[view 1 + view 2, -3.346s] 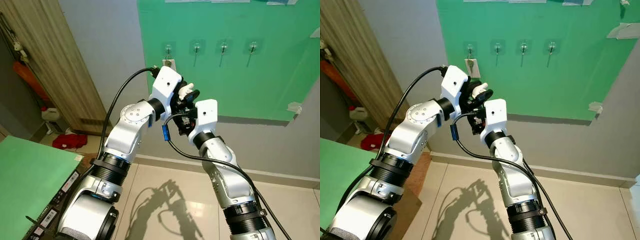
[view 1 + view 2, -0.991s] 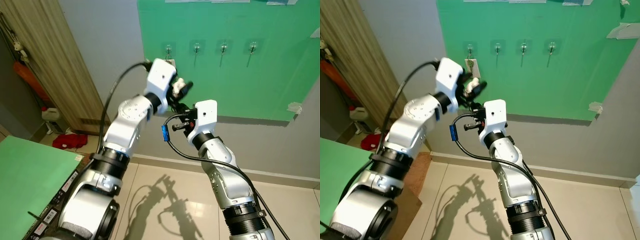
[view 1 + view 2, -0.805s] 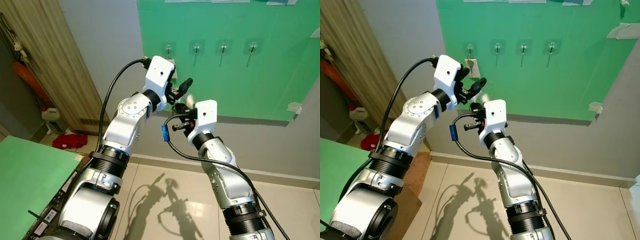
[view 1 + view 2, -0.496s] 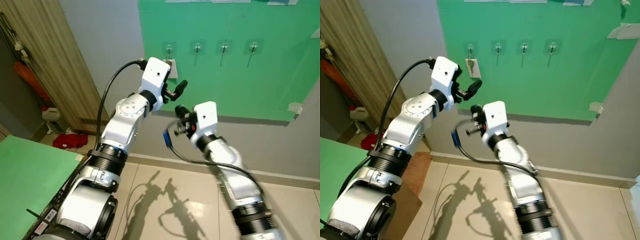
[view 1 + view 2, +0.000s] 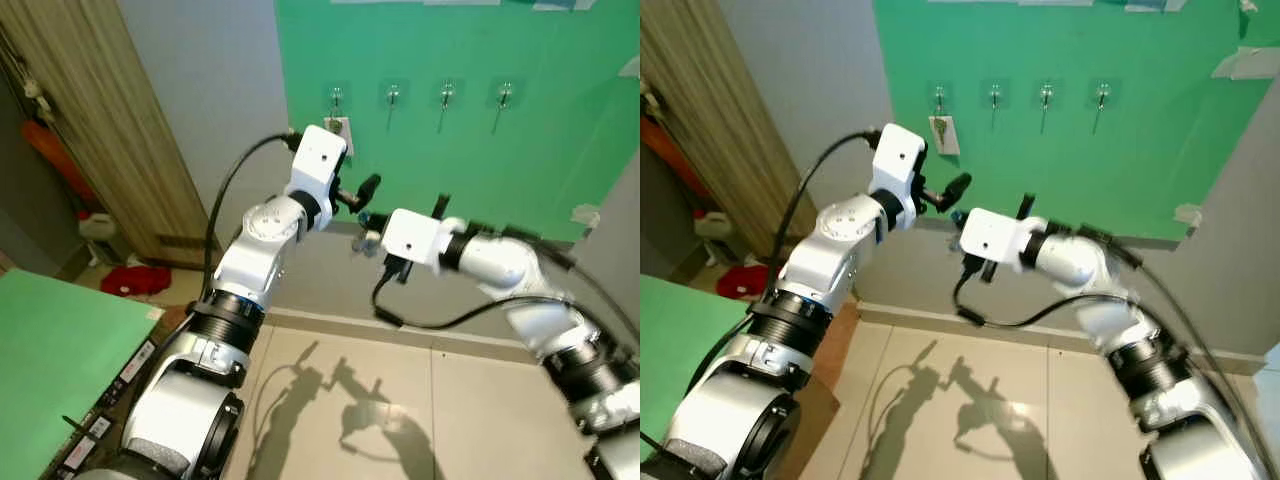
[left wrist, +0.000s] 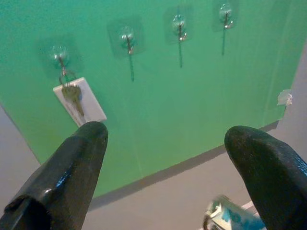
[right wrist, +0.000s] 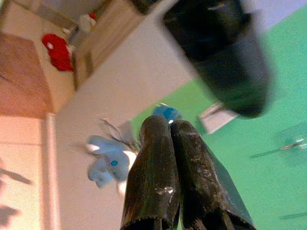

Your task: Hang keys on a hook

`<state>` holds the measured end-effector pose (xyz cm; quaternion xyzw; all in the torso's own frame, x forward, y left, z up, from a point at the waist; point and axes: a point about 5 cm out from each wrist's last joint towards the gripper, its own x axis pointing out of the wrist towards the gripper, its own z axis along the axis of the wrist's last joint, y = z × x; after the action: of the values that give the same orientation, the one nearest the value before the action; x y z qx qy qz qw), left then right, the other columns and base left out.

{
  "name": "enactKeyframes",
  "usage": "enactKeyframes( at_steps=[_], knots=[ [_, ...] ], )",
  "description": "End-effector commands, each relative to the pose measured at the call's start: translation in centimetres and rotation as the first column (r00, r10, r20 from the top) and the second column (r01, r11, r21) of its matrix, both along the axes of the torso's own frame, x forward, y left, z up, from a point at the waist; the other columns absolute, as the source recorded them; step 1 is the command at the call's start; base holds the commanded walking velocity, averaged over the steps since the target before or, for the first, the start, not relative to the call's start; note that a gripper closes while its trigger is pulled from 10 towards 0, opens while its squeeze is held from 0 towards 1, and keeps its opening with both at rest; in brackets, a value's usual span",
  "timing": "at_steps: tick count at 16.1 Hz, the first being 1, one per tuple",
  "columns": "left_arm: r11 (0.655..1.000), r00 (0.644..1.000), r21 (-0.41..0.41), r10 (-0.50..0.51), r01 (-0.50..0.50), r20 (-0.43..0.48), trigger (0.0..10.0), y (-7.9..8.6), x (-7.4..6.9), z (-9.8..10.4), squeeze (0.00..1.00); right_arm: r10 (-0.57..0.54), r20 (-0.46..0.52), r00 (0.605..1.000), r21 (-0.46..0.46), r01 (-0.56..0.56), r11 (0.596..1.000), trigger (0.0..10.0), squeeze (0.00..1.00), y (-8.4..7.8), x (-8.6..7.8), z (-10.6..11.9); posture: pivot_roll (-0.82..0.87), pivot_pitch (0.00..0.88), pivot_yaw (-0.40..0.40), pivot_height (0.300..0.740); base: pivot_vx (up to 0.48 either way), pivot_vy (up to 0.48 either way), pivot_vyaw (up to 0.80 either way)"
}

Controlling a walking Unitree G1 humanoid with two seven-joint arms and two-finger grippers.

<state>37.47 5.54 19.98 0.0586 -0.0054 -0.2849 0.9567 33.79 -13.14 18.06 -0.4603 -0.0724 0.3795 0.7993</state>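
Our right gripper [image 7: 165, 129] sits below the hooks, fingers pressed together, holding a small blue-and-white keychain. Our left gripper [image 6: 163, 143] points at the green board [image 5: 560, 150], jaws wide, empty. The keys [image 6: 71, 92] hang on the leftmost hook [image 6: 59, 53], with a white tag [image 6: 81, 105].

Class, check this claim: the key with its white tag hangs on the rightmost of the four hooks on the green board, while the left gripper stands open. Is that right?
No. The key with its white tag hangs on the leftmost hook, as the left wrist view shows. The left gripper does stand open.
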Motion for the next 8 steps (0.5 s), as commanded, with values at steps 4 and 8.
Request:
enactKeyframes(
  at_steps=[4, 8],
  knots=[
    [0.998, 0.998, -0.026, 0.065, -0.065, -0.022, 10.0, 1.4, 0.2, -0.8, 0.00, -0.040, 0.050, 0.998, 0.060, 0.037, 0.998, 0.0, 0.00, 0.4, 1.1, 0.4, -0.18, 0.000, 0.103, 0.740, 0.000, 0.000, 0.00],
    [0.990, 0.990, 0.012, 0.141, -0.141, 0.001, 10.0, 3.8, 0.7, -1.0, 0.00, -0.107, 0.065, 0.992, 0.116, 0.099, 0.988, 0.0, 0.00, -0.6, 1.3, -0.1, -0.19, 0.000, 0.120, 0.740, 0.000, 0.000, 0.00]
  ],
)
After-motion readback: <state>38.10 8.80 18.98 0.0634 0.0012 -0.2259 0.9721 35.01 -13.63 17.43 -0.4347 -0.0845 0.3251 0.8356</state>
